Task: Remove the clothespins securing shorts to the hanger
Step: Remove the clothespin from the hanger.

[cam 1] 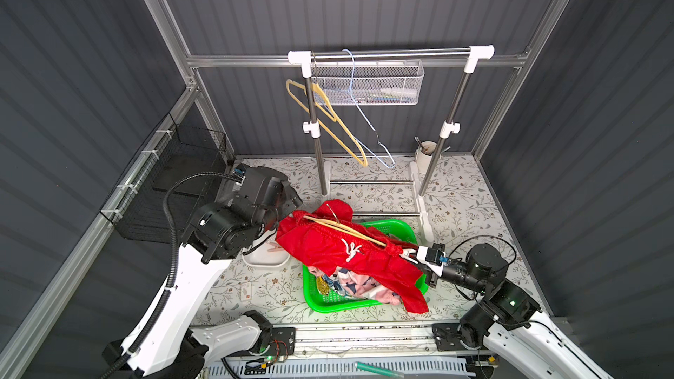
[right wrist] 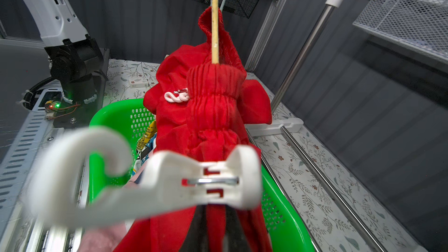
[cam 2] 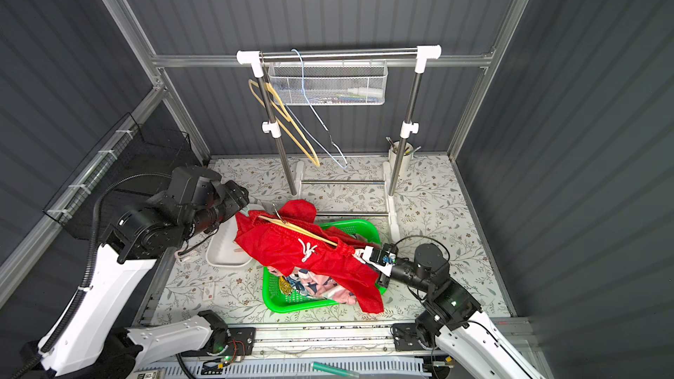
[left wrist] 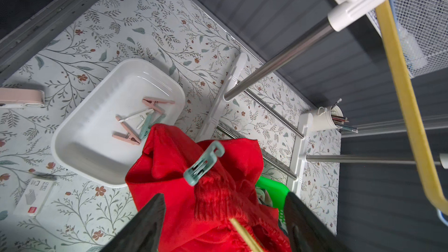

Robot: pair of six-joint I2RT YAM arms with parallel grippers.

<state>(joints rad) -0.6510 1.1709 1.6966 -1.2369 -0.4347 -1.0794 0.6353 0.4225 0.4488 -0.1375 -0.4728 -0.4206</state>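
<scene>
Flanking the shorts (left wrist: 184, 214), left end effector (left wrist: 225, 197) gapes wide.

A clothes rack (cam 1: 390, 53) stands at the rear of the floral tabletop (cam 1: 474, 213); a white mesh basket (cam 1: 368, 83) hangs on the wall behind it, and a yellow and a blue hanger hang from its rail. A green basket (cam 1: 321, 300) sits in front of the rack, a white tray (left wrist: 82, 146) beside it, and a white cup (cam 1: 426, 154) near one rack post.
</scene>
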